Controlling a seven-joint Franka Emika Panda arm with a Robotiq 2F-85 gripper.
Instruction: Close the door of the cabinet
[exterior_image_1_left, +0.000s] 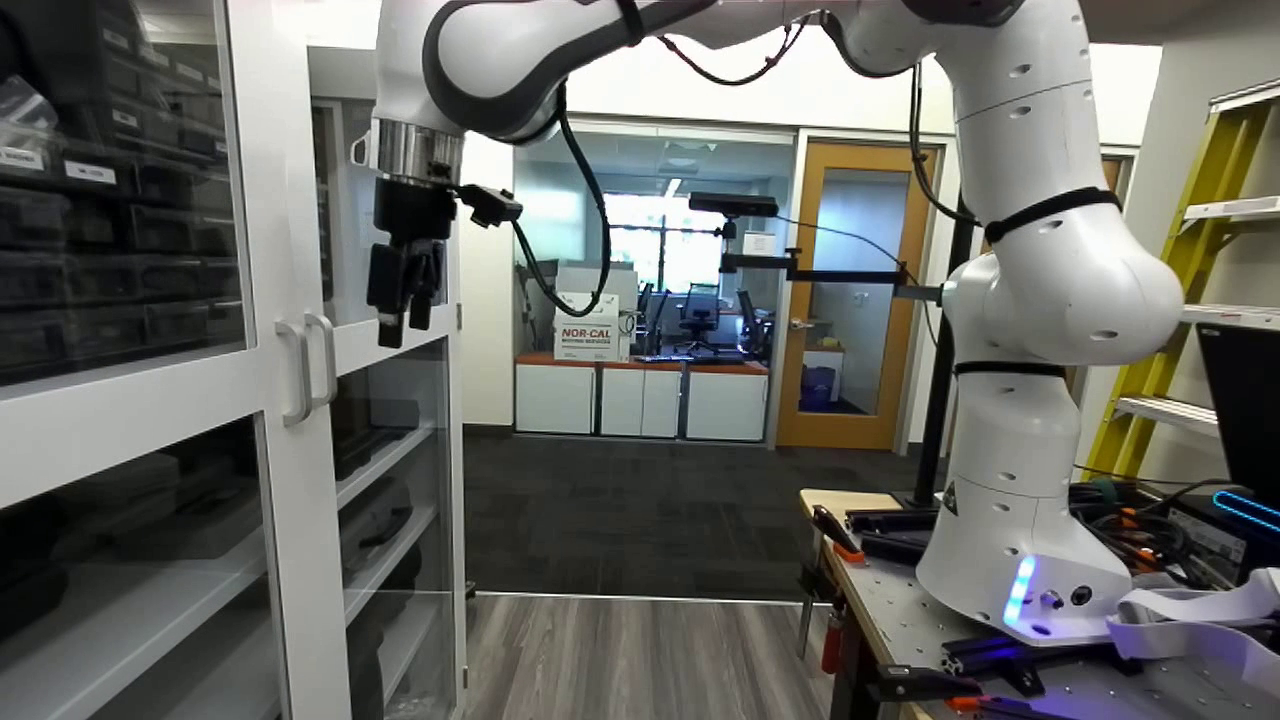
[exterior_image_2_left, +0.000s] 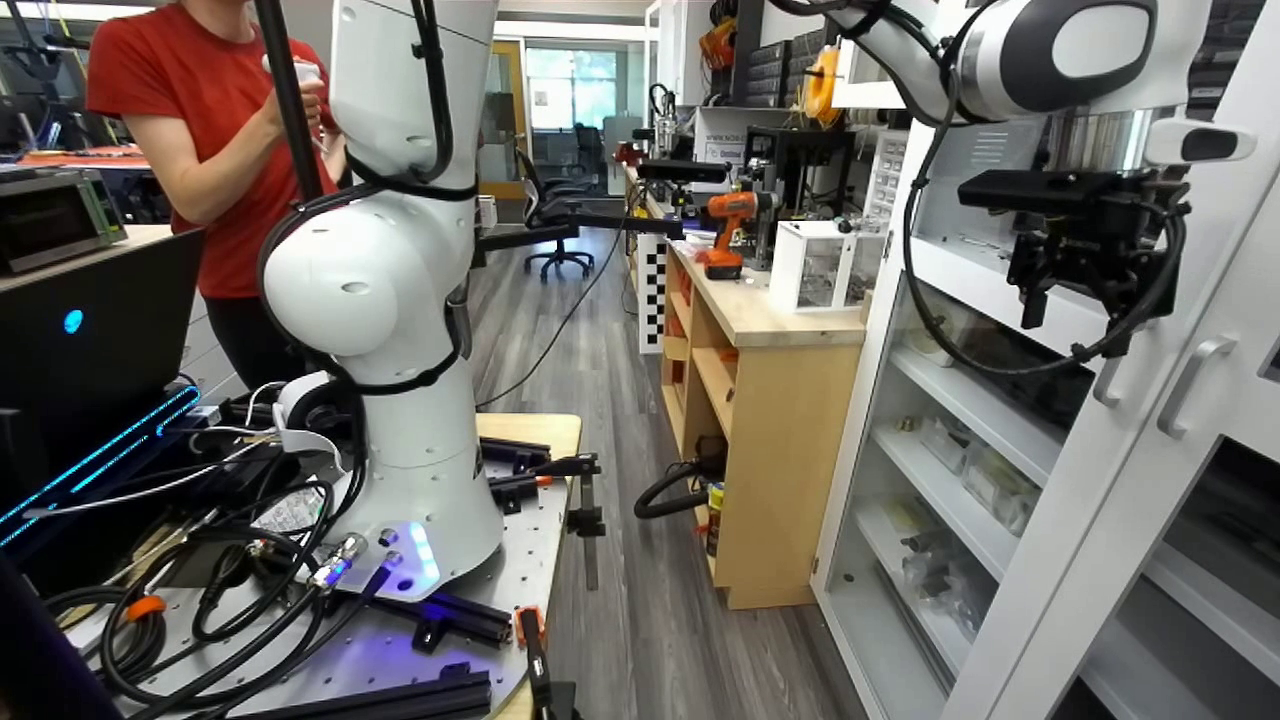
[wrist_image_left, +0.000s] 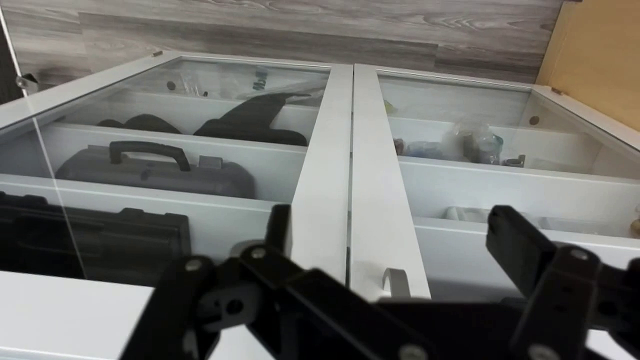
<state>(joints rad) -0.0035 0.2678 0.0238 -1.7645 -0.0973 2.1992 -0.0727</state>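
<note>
The white cabinet (exterior_image_1_left: 345, 520) has two glass doors. They stand side by side with a thin dark gap between their frames in the wrist view (wrist_image_left: 325, 165), and they look flush. Two grey handles, a near one (exterior_image_1_left: 295, 372) and a far one (exterior_image_1_left: 325, 360), stick out in an exterior view. They also show in an exterior view (exterior_image_2_left: 1195, 385), and one handle (wrist_image_left: 397, 282) shows in the wrist view; the other is hidden there. My gripper (exterior_image_1_left: 405, 322) points down in front of the doors, above handle level. Its fingers are wide apart and empty in the wrist view (wrist_image_left: 395, 235).
A wooden bench (exterior_image_2_left: 775, 450) with an orange drill (exterior_image_2_left: 730, 235) stands beside the cabinet. The robot's table (exterior_image_2_left: 530, 560) carries cables and clamps. A person in red (exterior_image_2_left: 225, 150) stands behind the arm. A yellow ladder (exterior_image_1_left: 1160, 370) leans at the wall.
</note>
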